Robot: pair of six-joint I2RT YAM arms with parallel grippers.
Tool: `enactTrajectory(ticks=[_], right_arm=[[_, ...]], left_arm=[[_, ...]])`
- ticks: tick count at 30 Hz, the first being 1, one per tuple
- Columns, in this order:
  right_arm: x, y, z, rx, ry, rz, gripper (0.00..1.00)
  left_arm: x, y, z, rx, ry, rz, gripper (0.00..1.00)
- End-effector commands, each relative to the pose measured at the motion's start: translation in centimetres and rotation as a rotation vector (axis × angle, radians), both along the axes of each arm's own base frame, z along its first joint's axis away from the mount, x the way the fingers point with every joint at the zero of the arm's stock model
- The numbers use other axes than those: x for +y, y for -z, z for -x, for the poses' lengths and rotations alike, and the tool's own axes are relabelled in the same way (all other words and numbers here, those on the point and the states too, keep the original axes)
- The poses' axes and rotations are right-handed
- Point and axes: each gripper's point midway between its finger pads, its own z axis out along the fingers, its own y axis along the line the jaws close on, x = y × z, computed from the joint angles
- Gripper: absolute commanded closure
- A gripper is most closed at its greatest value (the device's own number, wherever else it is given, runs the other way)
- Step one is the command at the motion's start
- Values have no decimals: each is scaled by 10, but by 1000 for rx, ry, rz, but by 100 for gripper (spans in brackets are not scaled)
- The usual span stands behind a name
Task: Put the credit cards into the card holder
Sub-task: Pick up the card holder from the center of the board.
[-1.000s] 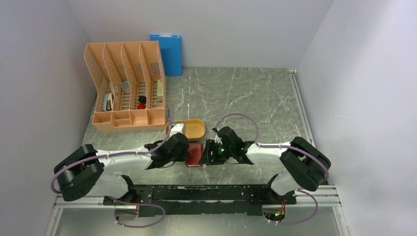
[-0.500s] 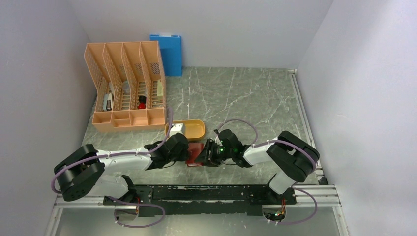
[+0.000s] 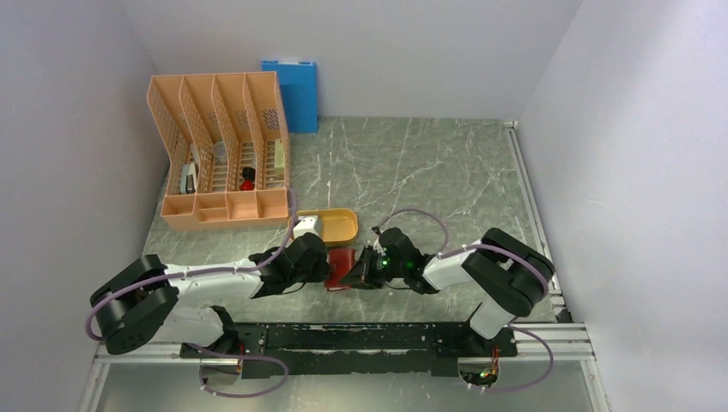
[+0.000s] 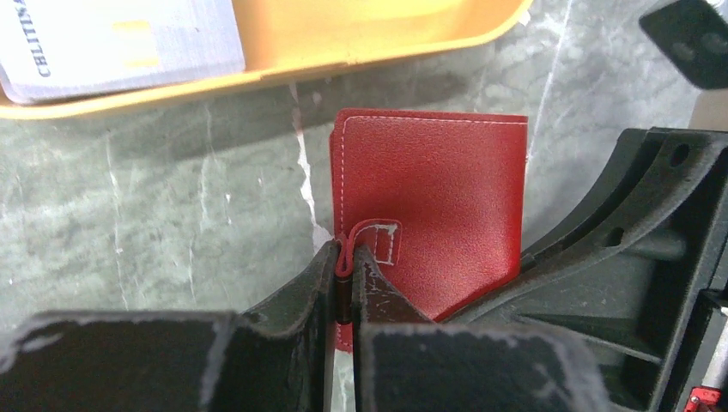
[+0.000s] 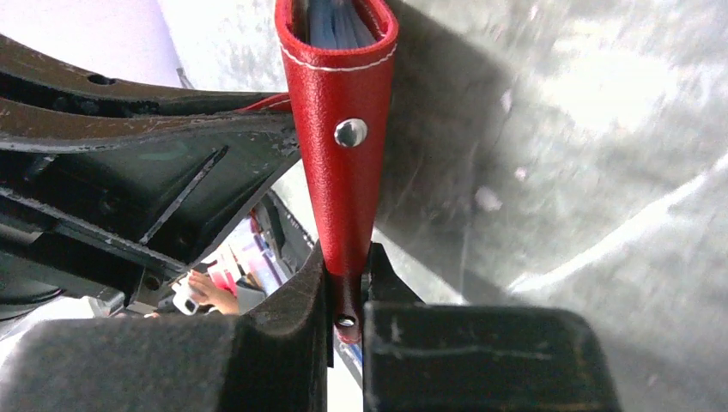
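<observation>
Left hand (image 4: pixel 343 276), at the middle of the tabletop's (image 3: pixel 412 163) near edge: fingers pressed together, pinching the small red tab at the left edge of the card holder (image 4: pixel 429 193). Right hand (image 5: pixel 346 296), facing the left one across the holder: fingers likewise closed, pinching a red flap of the holder that carries a metal snap stud (image 5: pixel 350 131); a second stud sits between the fingertips. In the overhead view, the left hand (image 3: pixel 322 264) and right hand (image 3: pixel 365 268) meet over the card holder (image 3: pixel 342 268), one at each side of it. The holder is dark red with white stitching, its outer face turned toward the left wrist camera. From the right wrist, the card holder (image 5: pixel 343 86) is seen edge-on, with pale blue-grey inner pockets (image 5: pixel 335 21) showing between its folded sides. Whether it rests on the tabletop or is lifted clear cannot be told.

Just beyond the holder lies an orange oval tray (image 3: pixel 343 225), holding at its left end one whitish credit card (image 4: pixel 120 39) with dark printed lettering. Farther back, along the left edge, stands a peach four-slot file rack (image 3: pixel 219 146) with small items in its slots. At the far edge, a blue folder (image 3: pixel 292 90) stands against the back wall.
</observation>
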Motion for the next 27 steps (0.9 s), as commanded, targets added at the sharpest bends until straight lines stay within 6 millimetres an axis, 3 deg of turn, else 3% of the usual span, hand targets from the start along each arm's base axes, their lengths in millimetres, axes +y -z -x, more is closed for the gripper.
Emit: enactTrajectory(ticks=[1, 6, 7, 11, 15, 18, 20, 22, 27], right_arm=[[-10, -14, -4, -117, -17, 74, 100], [-30, -67, -8, -339, -107, 182, 100], [-37, -82, -11, -401, -127, 213, 100], [-56, -150, -50, -747, -194, 417, 100], [-74, -226, -97, -1140, -77, 697, 100], [-74, -287, -112, -1465, 26, 847, 100], [-76, -315, -121, -1599, 93, 919, 100], [-79, -332, -127, -1695, 130, 1031, 100], [-88, -359, -112, -1928, 221, 1206, 100]], left_arm=[[18, -3, 15, 57, 2, -58, 90], [24, -83, 9, -36, -18, 1, 56], [25, -116, 6, -89, -28, 50, 50], [38, -213, -5, -283, -77, 183, 32], [46, -310, -17, -478, -123, 320, 7], [43, -371, -21, -568, -108, 366, 3], [37, -400, -21, -579, -88, 383, 3], [29, -416, -19, -568, -59, 410, 3], [7, -410, -14, -519, -8, 506, 3]])
